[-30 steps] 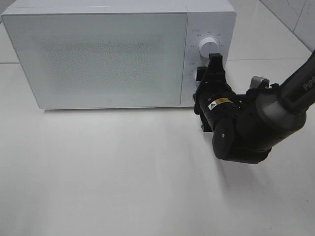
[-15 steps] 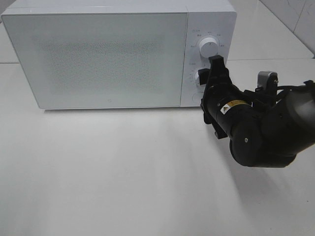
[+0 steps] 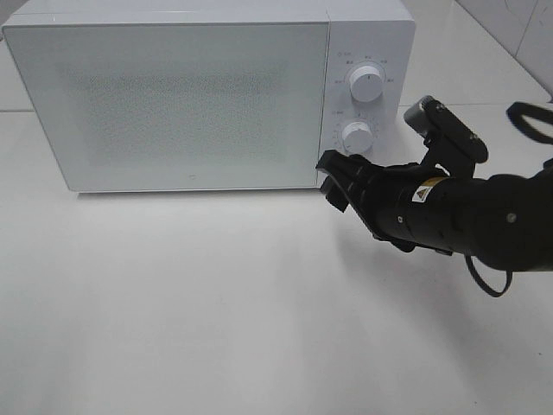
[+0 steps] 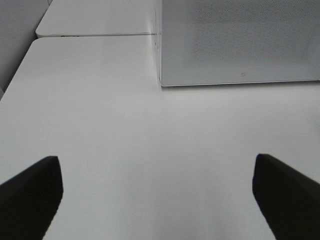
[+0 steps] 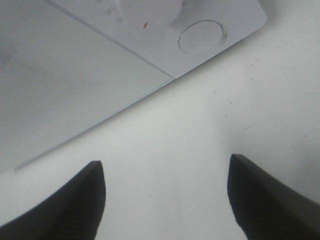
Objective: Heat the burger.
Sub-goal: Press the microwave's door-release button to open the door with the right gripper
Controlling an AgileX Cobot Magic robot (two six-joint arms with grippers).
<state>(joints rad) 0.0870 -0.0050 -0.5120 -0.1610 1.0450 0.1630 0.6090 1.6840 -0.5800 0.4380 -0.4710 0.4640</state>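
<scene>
The burger is out of view. The white microwave stands at the back of the table with its door shut. My right gripper is low in front of the microwave's control panel, below the lower knob, and points left toward the door's bottom corner. In the right wrist view this gripper is open and holds nothing, with the door's edge and a round button ahead of it. The left gripper is open wide over bare table, and the microwave is ahead of it.
An upper knob sits above the lower one on the panel. The white table stretches out in front of the microwave. A black cable loop shows at the right edge.
My right gripper has come off the lower knob and drawn back, turning to lie low in front of the panel. Its jaws have widened a little.
</scene>
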